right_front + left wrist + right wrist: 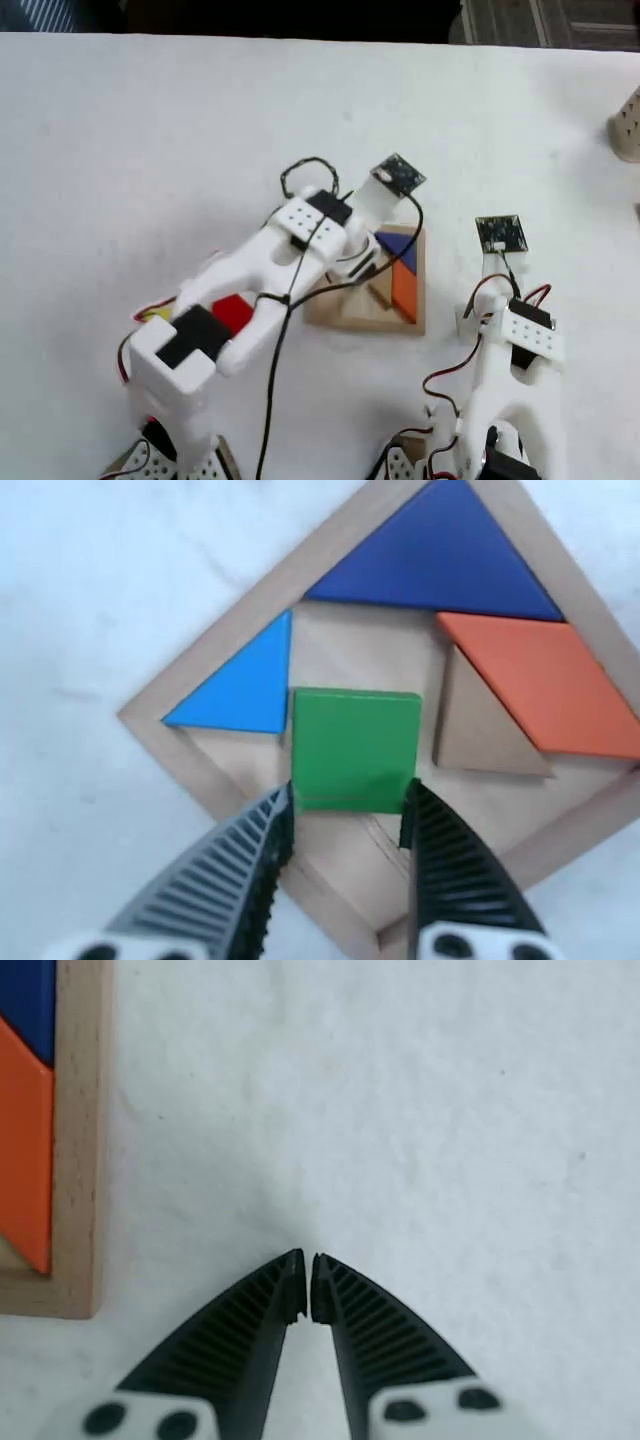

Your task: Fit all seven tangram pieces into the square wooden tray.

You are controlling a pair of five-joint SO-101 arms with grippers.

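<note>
Starting left of the wooden tray point(370, 325), a red piece point(233, 311) waits; your left hand point(348, 805) pinches the green square point(355, 740) inside the tray to seat it; right of the tray, your right hand point(307, 1285) hangs pressed together, clear.

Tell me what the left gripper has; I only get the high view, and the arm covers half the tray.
Observer: The left gripper grips a green square by two opposite edges, within the wooden tray.
Operator: Which pieces lie beside it?
Observer: A light blue triangle on one side, a tan triangle on the other.
Operator: Is the right gripper holding anything?
Observer: No; the right gripper is shut and empty over the white table, beside the tray's rim.
</note>
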